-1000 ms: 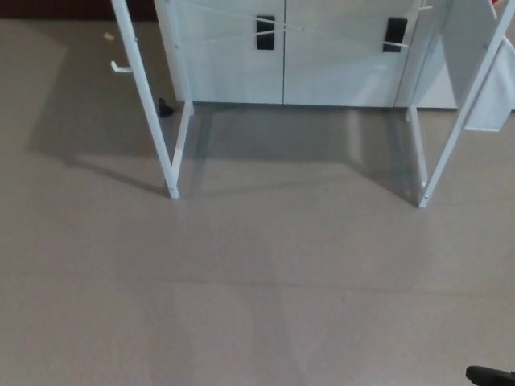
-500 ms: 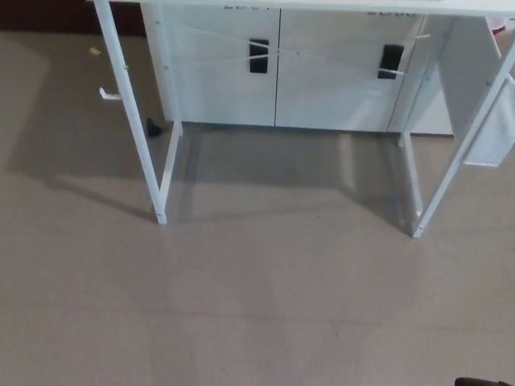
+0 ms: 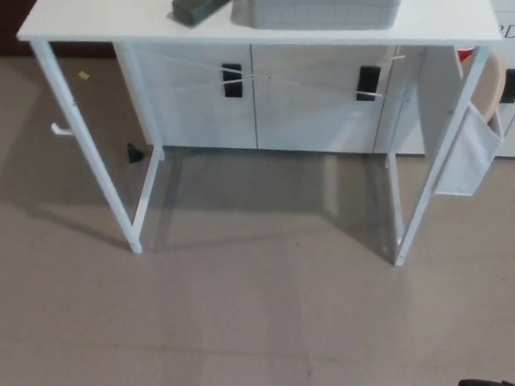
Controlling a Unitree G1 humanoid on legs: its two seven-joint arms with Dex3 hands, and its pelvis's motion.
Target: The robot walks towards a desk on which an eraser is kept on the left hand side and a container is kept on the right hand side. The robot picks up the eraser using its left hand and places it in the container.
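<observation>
Eraser (image 3: 195, 10) and container (image 3: 315, 13) on the desk (image 3: 257, 30), both cropped by the top edge.

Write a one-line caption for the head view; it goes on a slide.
Approach view: white desk ahead, dark eraser left of a grey container on its top, a bit of the right robot hand visible at the bottom right corner.

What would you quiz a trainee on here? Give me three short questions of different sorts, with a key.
1. True or false: the eraser lies inside the container.
2. What hangs at the right end of the desk? A) a pale fabric pouch B) a coiled cable C) a red towel
3. Fill in: on the desk top, the eraser lies to the robot's ____ of the container.

Key: 1 false, it lies on the desk top beside the container. 2 A. 3 left.
</observation>
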